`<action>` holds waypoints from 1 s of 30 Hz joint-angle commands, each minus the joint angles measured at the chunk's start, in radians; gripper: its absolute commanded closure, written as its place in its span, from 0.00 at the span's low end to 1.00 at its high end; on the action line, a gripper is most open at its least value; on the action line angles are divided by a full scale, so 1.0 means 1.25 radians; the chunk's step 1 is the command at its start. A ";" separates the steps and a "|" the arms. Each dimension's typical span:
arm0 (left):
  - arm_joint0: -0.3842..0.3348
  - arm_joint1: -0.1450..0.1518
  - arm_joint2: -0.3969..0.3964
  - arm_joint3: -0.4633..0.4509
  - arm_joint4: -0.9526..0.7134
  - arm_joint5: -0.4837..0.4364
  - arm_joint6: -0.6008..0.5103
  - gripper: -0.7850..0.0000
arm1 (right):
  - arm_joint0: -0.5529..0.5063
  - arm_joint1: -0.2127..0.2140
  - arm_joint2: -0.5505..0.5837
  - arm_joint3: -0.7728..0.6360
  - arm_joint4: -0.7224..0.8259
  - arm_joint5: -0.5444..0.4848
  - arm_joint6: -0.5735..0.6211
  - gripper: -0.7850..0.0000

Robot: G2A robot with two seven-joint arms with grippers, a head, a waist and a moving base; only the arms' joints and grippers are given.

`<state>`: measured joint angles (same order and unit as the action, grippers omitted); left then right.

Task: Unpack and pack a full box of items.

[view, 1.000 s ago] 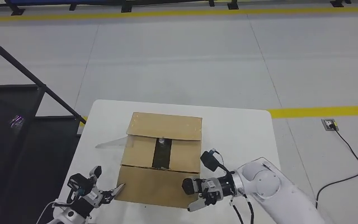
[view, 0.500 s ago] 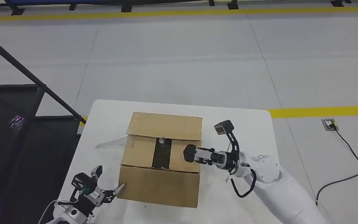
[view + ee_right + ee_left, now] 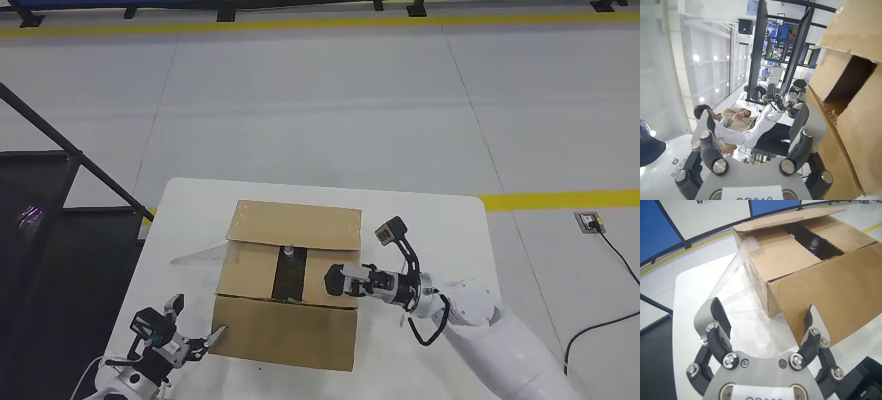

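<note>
Comparing the top view with one second earlier, the right gripper point(image 3: 333, 280) has been brought from the 5 o'clock edge of the box point(image 3: 295, 225) up onto the flap, at 4 o'clock of the bottle point(image 3: 288, 251). Flap opening is judged next, so unpacking has barely begun. The left gripper point(image 3: 205, 340) is stationed at the 8 o'clock corner.

In the left wrist view, its jaws are spread wide and empty.

In the right wrist view, the jaws are likewise wide and empty, with one finger beside the cardboard.

Counted: one box, one bottle, one tape strip point(image 3: 200, 255), two grippers.
</note>
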<state>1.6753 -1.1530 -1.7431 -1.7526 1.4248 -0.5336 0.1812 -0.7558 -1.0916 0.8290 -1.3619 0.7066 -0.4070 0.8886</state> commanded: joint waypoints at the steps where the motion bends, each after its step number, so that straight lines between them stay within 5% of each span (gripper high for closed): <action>1: 0.001 0.000 0.002 -0.002 0.000 0.004 0.003 0.00 | 0.014 -0.007 -0.006 0.027 0.018 0.023 0.009 0.00; 12: 0.008 0.003 0.012 0.002 0.001 0.007 0.012 0.00 | 0.070 -0.046 -0.033 0.140 -0.025 0.122 -0.112 0.00; 30: 0.017 0.007 0.030 0.001 0.027 0.021 0.018 0.00 | 0.140 -0.095 -0.013 0.203 -0.161 0.060 -0.358 0.00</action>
<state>1.6953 -1.1449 -1.7065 -1.7515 1.4564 -0.5083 0.2032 -0.5915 -1.2047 0.8166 -1.1197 0.5196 -0.3312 0.4676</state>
